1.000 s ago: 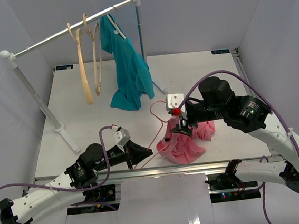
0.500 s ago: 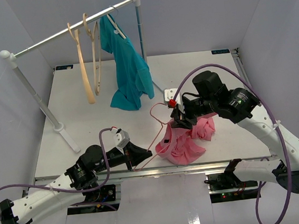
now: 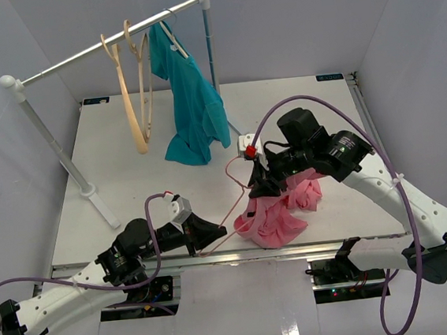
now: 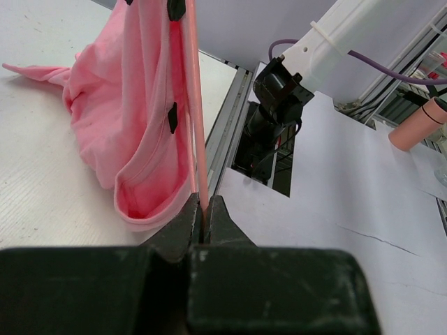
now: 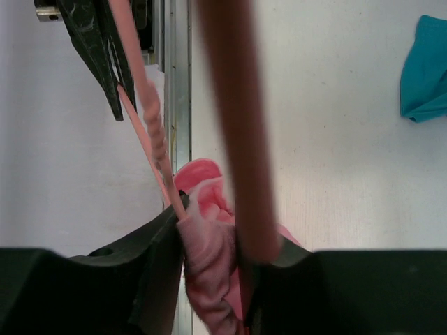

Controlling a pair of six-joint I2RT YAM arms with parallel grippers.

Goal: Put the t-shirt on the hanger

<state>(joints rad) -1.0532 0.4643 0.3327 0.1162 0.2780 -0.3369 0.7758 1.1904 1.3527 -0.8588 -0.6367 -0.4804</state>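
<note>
The left gripper (image 3: pixel 214 233) is shut tight on the thin bar of the pink hanger (image 3: pixel 226 212), held up over the near edge of the table (image 3: pixel 130 184). The right gripper (image 3: pixel 263 186) has its fingers closed around a bunch of the t-shirt (image 3: pixel 275 222). The shirt hangs in a heap at the near middle of the table, touching the hanger. The cloth could slip out of the right fingers, because they pinch only a small bunch. Then the shirt would drop flat. The thin bar could also twist in the left grip if the shirt tugs on it. The shirt sits near the table edge, so it might slide off. The top camera shows where things lie but hides the fingertips. The right wrist camera shows the pink cloth squeezed between the fingers. The left wrist camera shows an open loop of the shirt just beside the bar. I cannot tell if the bar goes inside it.
</note>
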